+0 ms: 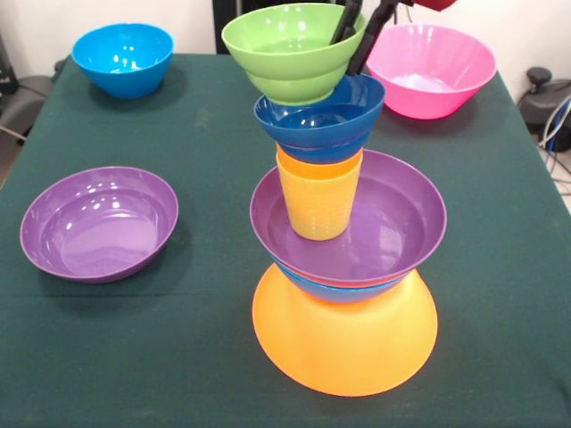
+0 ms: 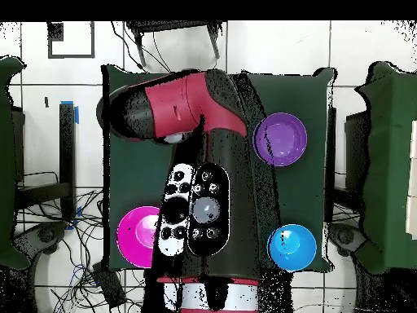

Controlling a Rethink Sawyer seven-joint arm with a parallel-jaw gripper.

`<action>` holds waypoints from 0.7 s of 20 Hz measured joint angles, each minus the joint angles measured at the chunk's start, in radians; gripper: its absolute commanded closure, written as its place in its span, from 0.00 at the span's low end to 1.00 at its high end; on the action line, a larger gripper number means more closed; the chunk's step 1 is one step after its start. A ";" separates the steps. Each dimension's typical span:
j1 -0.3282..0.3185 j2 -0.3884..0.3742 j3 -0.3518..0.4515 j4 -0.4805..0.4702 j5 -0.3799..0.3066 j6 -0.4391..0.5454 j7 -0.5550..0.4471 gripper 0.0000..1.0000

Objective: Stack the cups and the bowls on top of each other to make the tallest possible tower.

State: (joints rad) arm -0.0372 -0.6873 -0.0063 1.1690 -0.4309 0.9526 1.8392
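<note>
The tower stands on an upside-down yellow-orange bowl (image 1: 343, 343). On it sit a bright blue bowl (image 1: 343, 290) and a shallow purple bowl (image 1: 393, 223), both upright. A ribbed yellow cup (image 1: 318, 209) stands in the purple bowl, and its top band looks orange. A dark blue bowl (image 1: 321, 120) rests on the cup. The green bowl (image 1: 290, 53) is held above the tower, tilted and shifted left. My gripper (image 1: 350, 49) straddles its right rim, one finger inside and one outside, shut on it. In the overhead view my arm (image 2: 195, 163) hides the tower and the gripper.
A second purple bowl (image 1: 98, 223) (image 2: 281, 138) lies at the left of the front view. A bright blue bowl (image 1: 122, 58) (image 2: 291, 247) sits at the far left corner. A large pink bowl (image 1: 431, 69) (image 2: 138, 235) sits at the far right. Cables hang beyond the table's right edge.
</note>
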 measured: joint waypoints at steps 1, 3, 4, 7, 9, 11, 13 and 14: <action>0.000 0.000 0.000 0.000 0.007 -0.006 0.000 1.00; 0.000 0.001 -0.001 0.000 0.014 -0.013 0.000 1.00; 0.000 0.001 -0.001 0.000 0.019 -0.018 0.000 1.00; 0.000 0.001 -0.003 0.000 0.029 -0.031 0.000 1.00; 0.000 0.002 -0.005 0.000 0.039 -0.039 0.000 1.00; 0.000 0.003 -0.007 0.000 0.047 -0.043 0.000 1.00; 0.000 0.004 -0.008 0.000 0.056 -0.045 0.000 1.00; 0.000 0.004 -0.009 0.000 0.060 -0.047 0.000 1.00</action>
State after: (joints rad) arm -0.0372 -0.6830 -0.0157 1.1688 -0.3709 0.9051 1.8392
